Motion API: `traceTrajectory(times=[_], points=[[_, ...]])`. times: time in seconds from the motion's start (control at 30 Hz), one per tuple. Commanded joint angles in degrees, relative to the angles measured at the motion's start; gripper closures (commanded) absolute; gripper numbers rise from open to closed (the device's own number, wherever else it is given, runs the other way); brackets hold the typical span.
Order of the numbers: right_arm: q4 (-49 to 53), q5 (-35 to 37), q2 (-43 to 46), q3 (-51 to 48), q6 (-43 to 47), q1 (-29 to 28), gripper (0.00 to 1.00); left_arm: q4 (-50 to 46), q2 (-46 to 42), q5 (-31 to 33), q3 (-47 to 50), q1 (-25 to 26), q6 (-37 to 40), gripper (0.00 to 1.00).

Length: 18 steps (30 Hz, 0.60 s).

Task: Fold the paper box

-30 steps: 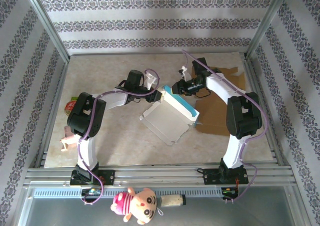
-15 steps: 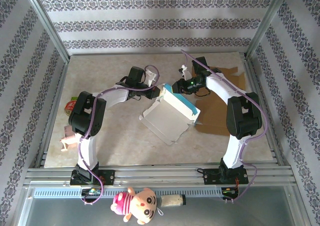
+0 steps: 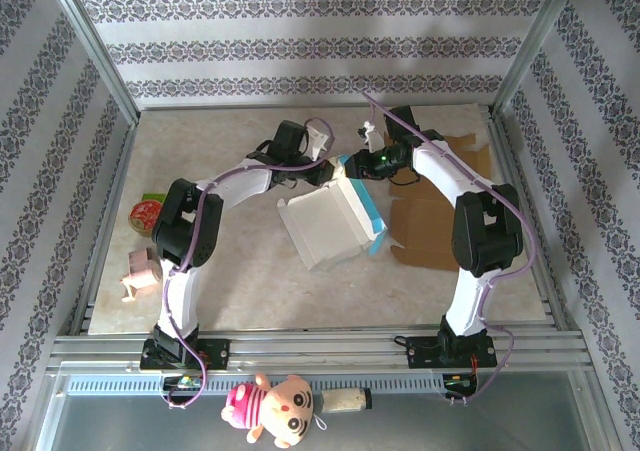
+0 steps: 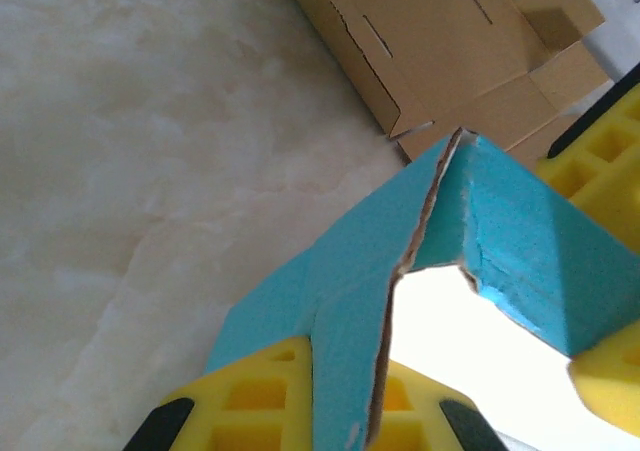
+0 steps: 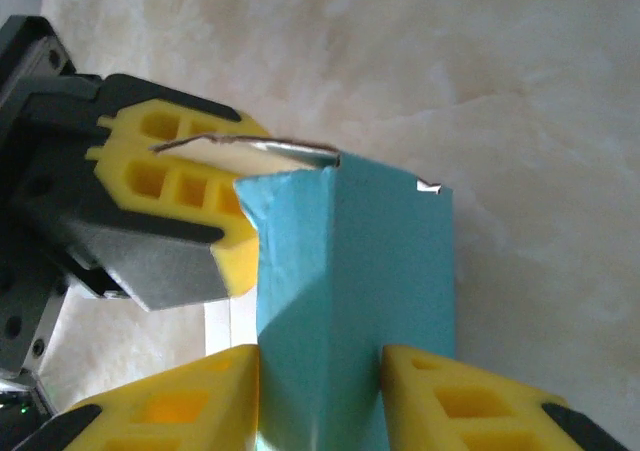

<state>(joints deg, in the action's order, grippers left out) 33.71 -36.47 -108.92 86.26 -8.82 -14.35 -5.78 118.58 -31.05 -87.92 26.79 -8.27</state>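
Cardboard box (image 3: 325, 226), centre frame, pinched
Left gripper (image 4: 345, 411) clamps and right gripper (image 5: 320, 391) closes on its blue walls; opposed pulls may tear the corner.

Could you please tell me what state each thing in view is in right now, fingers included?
Box: partly folded, teal wall raised, held at its far corner.
Left fingers: shut on the box's teal flap.
Right fingers: closing on the box's teal wall.
Cardboard: lying flat, unfolded.
Plush toy: lying in front of the arm bases, untouched.
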Motion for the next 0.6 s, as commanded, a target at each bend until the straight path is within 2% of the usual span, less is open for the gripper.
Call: traceTrajectory(times=[0.0,0.1,0.2,0.37,0.47,0.57], points=[[0.5,1.4,-2.3,-0.4,-0.2,-0.2,0.64,1.8,-0.5,-1.0,-3.3,3.0,-3.9,0.98],[-0.1,1.4,-2.0,-1.7,0.3,-0.2,0.65,7.5,-1.7,-2.9,1.8,4.6,-8.5,0.88],[0.3,1.5,-2.0,-2.0,1.8,-0.1,0.66,11.8,-3.9,-2.5,7.0,5.2,-9.2,0.79],[3.7,4.2,-2.3,-1.1,6.5,-0.4,0.69,7.5,-8.9,2.3,9.7,4.0,0.3,0.64],[4.2,4.4,-1.8,-1.6,8.5,-0.6,0.72,5.4,-12.4,1.6,10.8,1.6,3.9,0.6],[5.3,4.6,-1.3,-1.6,10.6,-1.3,0.72,6.2,-16.0,-1.3,13.2,-1.8,3.7,0.56]])
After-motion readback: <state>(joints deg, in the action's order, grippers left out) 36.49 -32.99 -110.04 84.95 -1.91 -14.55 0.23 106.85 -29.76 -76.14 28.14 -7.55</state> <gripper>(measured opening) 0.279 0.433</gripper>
